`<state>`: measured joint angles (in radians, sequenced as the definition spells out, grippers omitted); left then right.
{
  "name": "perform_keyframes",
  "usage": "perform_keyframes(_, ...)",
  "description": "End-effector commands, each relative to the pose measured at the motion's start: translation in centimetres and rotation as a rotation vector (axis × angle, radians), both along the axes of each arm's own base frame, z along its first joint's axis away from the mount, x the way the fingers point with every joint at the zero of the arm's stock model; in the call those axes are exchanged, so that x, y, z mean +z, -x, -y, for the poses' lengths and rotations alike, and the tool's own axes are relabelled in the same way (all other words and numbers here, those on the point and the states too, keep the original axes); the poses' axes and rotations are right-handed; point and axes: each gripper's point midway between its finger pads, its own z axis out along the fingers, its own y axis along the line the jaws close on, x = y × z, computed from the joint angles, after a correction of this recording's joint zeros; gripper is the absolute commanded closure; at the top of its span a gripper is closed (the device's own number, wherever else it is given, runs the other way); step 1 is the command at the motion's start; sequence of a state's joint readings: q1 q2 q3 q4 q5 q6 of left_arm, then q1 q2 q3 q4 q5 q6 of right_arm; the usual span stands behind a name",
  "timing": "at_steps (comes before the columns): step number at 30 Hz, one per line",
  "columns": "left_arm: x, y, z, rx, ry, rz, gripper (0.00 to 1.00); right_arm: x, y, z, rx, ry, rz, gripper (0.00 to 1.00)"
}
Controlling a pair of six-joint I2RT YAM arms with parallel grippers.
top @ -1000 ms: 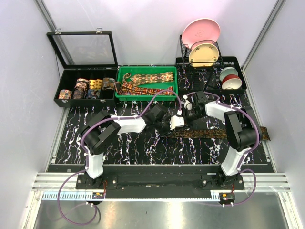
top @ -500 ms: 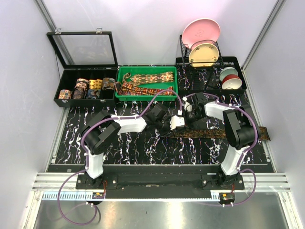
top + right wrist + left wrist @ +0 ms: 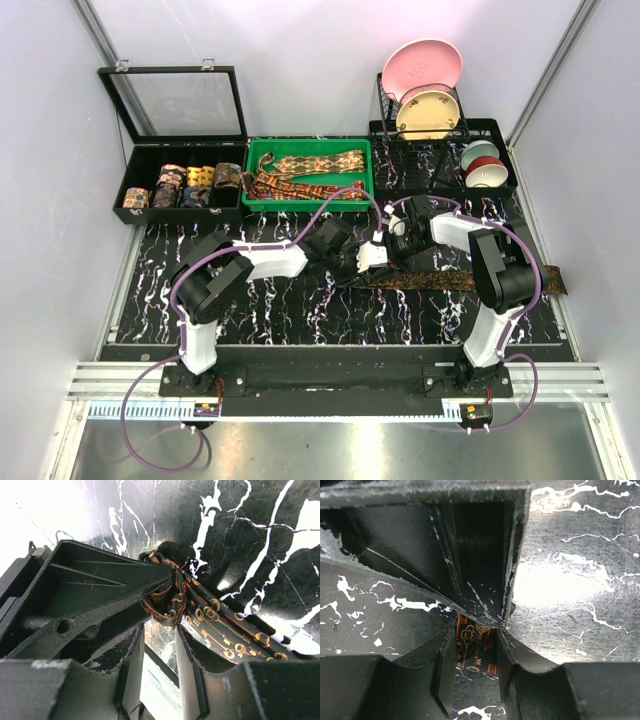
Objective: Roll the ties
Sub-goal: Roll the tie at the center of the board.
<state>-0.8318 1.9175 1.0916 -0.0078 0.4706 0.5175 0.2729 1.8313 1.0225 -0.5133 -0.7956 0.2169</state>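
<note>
A dark brown tie (image 3: 470, 280) with a gold key pattern lies flat along the table, from the middle out to the right edge. Both grippers meet at its left end. My left gripper (image 3: 378, 256) reaches in from the left. In the left wrist view its jaws (image 3: 476, 647) stand narrow with the tie's end (image 3: 472, 655) between their tips. My right gripper (image 3: 393, 245) comes down from behind. In the right wrist view (image 3: 159, 630) a bunched fold of the tie (image 3: 170, 605) sits at its fingertips, and the flat tie runs off to the lower right.
A green tray (image 3: 255, 165) at the back holds several loose ties (image 3: 310, 165). A black lidded box (image 3: 135, 165) to its left holds several rolled ties (image 3: 185, 185). A dish rack (image 3: 440, 135) with plates (image 3: 420, 65) and bowls (image 3: 482, 165) stands back right.
My right gripper has moved slightly left and nearer, closing in on the left gripper at the tie's end. The left arm has barely moved.
</note>
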Motion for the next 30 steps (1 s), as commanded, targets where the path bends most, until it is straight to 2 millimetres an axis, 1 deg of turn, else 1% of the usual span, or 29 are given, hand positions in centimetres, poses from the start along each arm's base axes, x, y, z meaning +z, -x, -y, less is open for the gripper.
perform_keyframes(1, -6.6, 3.2, -6.0, 0.027, -0.275, -0.138, 0.64, 0.8, -1.3, -0.9, 0.003, -0.024, 0.054, 0.63)
perform_keyframes(4, -6.5, 3.1, -6.1, 0.027, -0.274, -0.135, 0.64, 0.8, -1.5, -1.6, 0.012, -0.044, 0.053, 0.7)
perform_keyframes(5, -6.4, 3.2, -6.1, 0.025, -0.273, -0.135, 0.63, 0.5, -1.6, -1.5, 0.011, -0.034, 0.052, 0.81)
perform_keyframes(7, -6.2, 3.2, -6.1, 0.025, -0.269, -0.135, 0.62, -0.3, -1.3, -1.3, 0.02, -0.013, 0.036, 0.92)
perform_keyframes(9, -6.1, 3.1, -6.0, 0.025, -0.263, -0.141, 0.6, -1.0, -1.0, -0.8, 0.023, 0.013, 0.02, 1.0)
perform_keyframes(10, -5.9, 3.0, -5.9, 0.024, -0.256, -0.144, 0.59, -1.3, -0.6, -0.6, 0.028, 0.023, 0.008, 1.0)
perform_keyframes(12, -5.4, 2.7, -6.0, 0.034, -0.239, -0.153, 0.5, -1.7, -0.5, -0.2, 0.024, 0.052, 0.008, 1.0)
perform_keyframes(14, -4.4, 2.6, -5.6, 0.027, -0.196, -0.156, 0.45, -2.4, -0.5, 0.5, 0.011, 0.098, 0.006, 1.0)
perform_keyframes(15, -4.0, 2.2, -5.7, 0.028, -0.177, -0.152, 0.37, -2.7, -0.6, 0.7, 0.006, 0.114, 0.003, 1.0)
perform_keyframes(16, -2.9, 2.0, -5.5, 0.021, -0.146, -0.136, 0.35, -3.0, -0.7, 1.0, -0.003, 0.129, 0.001, 1.0)
perform_keyframes(18, -2.2, 2.2, -5.5, -0.014, -0.11, -0.123, 0.3, -3.7, -0.9, 1.5, -0.013, 0.16, -0.007, 1.0)
perform_keyframes(19, -1.3, 2.3, -5.3, -0.032, -0.073, -0.112, 0.29, -3.8, -0.9, 1.6, -0.014, 0.167, -0.011, 1.0)
perform_keyframes(21, -0.5, 2.1, -5.2, -0.037, -0.041, -0.092, 0.25, -3.8, -0.8, 1.5, -0.011, 0.165, -0.019, 1.0)
perform_keyframes(22, 0.2, 2.3, -5.1, -0.047, -0.003, -0.08, 0.2, -3.8, -0.9, 1.5, -0.012, 0.164, -0.016, 1.0)
perform_keyframes(23, 0.6, 1.9, -5.0, -0.036, 0.015, -0.064, 0.17, -3.8, -0.9, 1.4, -0.009, 0.163, -0.017, 1.0)
perform_keyframes(25, 0.8, 1.7, -5.1, -0.014, 0.037, -0.071, 0.13, -3.9, -0.8, 1.3, -0.003, 0.158, -0.018, 1.0)
perform_keyframes(28, 0.7, 1.7, -5.2, -0.005, 0.058, -0.084, 0.13, -4.0, -0.6, 1.1, 0.004, 0.154, -0.021, 1.0)
perform_keyframes(30, 0.9, 1.4, -4.6, -0.002, 0.084, -0.08, 0.14, -4.0, -0.5, 0.8, 0.011, 0.147, -0.019, 1.0)
